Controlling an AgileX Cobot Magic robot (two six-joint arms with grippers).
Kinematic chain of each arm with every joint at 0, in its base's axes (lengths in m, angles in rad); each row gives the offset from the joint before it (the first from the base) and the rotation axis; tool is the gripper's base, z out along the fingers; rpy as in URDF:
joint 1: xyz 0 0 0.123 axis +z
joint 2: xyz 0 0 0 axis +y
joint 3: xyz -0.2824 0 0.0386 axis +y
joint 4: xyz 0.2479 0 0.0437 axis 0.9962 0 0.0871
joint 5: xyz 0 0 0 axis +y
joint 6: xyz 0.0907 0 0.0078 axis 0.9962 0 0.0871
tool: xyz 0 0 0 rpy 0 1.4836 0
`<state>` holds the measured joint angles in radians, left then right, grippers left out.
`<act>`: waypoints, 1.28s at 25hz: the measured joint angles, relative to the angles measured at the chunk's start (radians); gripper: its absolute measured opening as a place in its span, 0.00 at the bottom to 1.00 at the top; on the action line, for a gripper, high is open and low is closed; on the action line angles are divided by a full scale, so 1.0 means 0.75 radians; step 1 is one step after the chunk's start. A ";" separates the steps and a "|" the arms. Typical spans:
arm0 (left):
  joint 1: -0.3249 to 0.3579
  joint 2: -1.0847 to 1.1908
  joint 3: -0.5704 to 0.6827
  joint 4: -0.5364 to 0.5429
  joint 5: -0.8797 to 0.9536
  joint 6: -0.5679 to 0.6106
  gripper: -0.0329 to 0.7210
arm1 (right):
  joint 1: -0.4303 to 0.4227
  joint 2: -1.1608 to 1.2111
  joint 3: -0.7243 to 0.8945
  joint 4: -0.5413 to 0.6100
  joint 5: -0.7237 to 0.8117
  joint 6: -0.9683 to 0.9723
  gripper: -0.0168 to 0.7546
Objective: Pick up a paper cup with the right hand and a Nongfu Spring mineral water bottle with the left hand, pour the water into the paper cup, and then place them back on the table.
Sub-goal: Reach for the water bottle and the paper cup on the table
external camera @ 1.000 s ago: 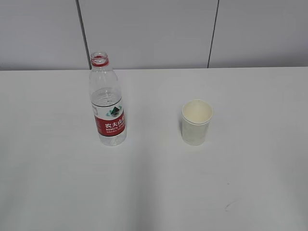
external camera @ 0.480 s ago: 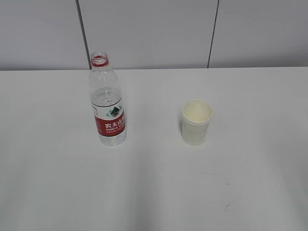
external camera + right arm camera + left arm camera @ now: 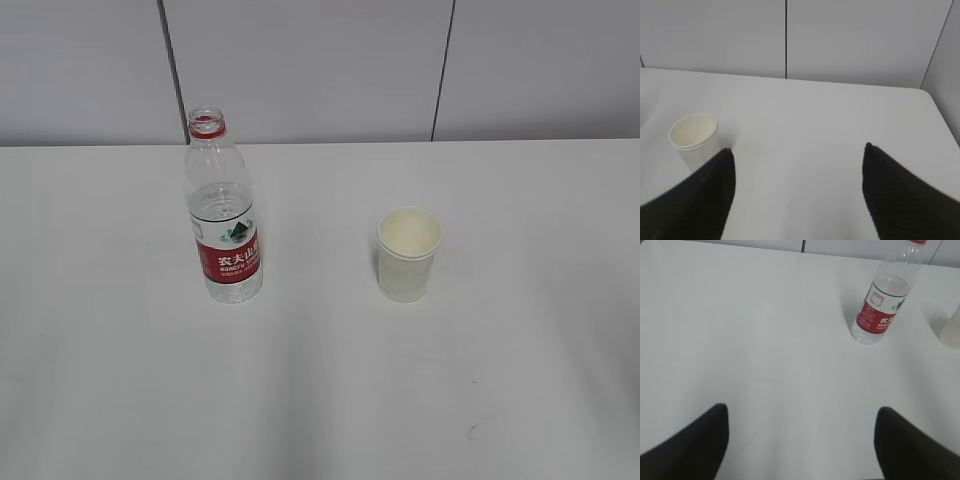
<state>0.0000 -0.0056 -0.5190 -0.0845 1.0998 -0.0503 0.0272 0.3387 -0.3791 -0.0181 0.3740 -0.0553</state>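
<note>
The Nongfu Spring bottle (image 3: 223, 215) stands upright and uncapped on the white table (image 3: 320, 390), left of centre, with water (image 3: 223, 205) up to about its shoulder. It shows far up right in the left wrist view (image 3: 882, 297). The white paper cup (image 3: 408, 254) stands upright and empty to its right; it shows at the left of the right wrist view (image 3: 694, 140) and at the right edge of the left wrist view (image 3: 952, 330). My left gripper (image 3: 802, 412) is open and empty, well short of the bottle. My right gripper (image 3: 798, 152) is open and empty, with the cup beside its left finger (image 3: 700, 195). Neither arm shows in the exterior view.
A grey panelled wall (image 3: 320, 70) with dark vertical seams runs behind the table's far edge. The table's right corner (image 3: 927, 95) shows in the right wrist view. A small dark scuff mark (image 3: 478, 428) lies near the front right.
</note>
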 joint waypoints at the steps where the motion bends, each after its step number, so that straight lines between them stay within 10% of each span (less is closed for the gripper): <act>1: 0.000 0.000 0.000 0.000 0.000 0.000 0.77 | 0.000 0.023 0.009 0.000 -0.047 0.000 0.78; 32: 0.000 0.000 0.000 0.000 0.000 0.000 0.73 | 0.000 0.891 0.025 0.000 -0.922 -0.003 0.78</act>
<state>0.0000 -0.0056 -0.5190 -0.0842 1.0998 -0.0503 0.0272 1.0072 -0.3606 -0.0181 -0.3172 -0.0575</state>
